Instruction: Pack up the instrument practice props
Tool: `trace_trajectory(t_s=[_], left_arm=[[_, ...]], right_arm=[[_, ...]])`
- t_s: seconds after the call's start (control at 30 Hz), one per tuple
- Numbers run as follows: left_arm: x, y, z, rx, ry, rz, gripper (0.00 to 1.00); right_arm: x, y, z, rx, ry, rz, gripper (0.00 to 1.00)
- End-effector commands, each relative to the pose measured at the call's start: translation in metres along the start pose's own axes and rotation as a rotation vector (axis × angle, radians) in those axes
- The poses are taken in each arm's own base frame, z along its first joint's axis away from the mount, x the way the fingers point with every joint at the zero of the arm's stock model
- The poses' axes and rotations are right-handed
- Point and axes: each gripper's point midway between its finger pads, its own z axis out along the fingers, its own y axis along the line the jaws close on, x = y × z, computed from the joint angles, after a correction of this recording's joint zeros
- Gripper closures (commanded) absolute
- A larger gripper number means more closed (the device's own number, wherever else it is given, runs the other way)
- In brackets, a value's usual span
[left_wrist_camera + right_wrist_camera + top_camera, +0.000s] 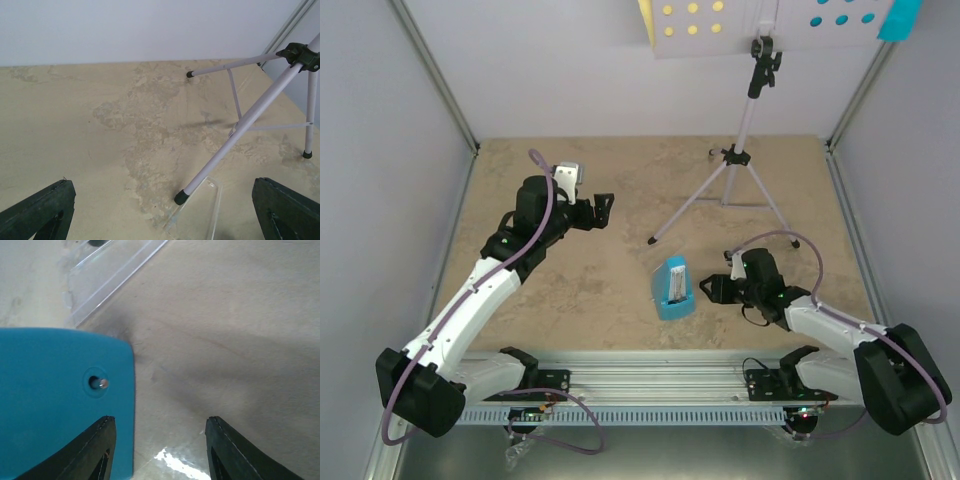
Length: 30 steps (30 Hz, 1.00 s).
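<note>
The pale lilac music stand (740, 160) rises at the back right on its tripod. Its holed desk (760, 25) at the top edge carries a yellow sheet (647, 20) and a cyan sheet (900, 20). The blue metronome (672, 288) stands upright at the front centre. My right gripper (706, 290) is low, just right of it. In the right wrist view the metronome (55, 390) fills the left, its edge just inside the left finger; the right gripper (160, 440) is open and grips nothing. My left gripper (605, 210) hovers open, facing the stand's leg (240, 125).
A clear plastic piece (200, 212) lies flat on the tan tabletop by the stand's near foot (181, 197); its edge (115, 280) also shows beyond the metronome. Grey walls and metal posts (440, 80) close in the sides and back. A rail (650, 372) runs along the front.
</note>
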Motion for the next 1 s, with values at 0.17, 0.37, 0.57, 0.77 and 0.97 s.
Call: trace_trajectory(t_s=[0.17,0.37,0.57,0.77,0.97], left_arm=[[-0.003,0.0,-0.002,-0.005,-0.018,0.012,0.01],[-0.003,0.002,-0.002,-0.019,-0.018,0.011,0.01],[-0.004,0.003,-0.002,-0.024,-0.021,0.009,0.01],[-0.005,0.003,-0.002,-0.023,-0.022,0.007,0.01],[-0.006,0.002,-0.004,-0.021,-0.028,-0.001,0.01]], right_arm=[[0.006,0.036,0.007,-0.15,-0.034,-0.015,0.52],[0.029,0.084,0.012,-0.261,0.016,-0.045,0.54],[0.061,0.136,0.01,-0.4,0.057,-0.045,0.55],[0.036,0.112,-0.015,-0.283,-0.091,-0.084,0.18],[-0.001,0.114,-0.055,-0.35,-0.245,-0.217,0.02]])
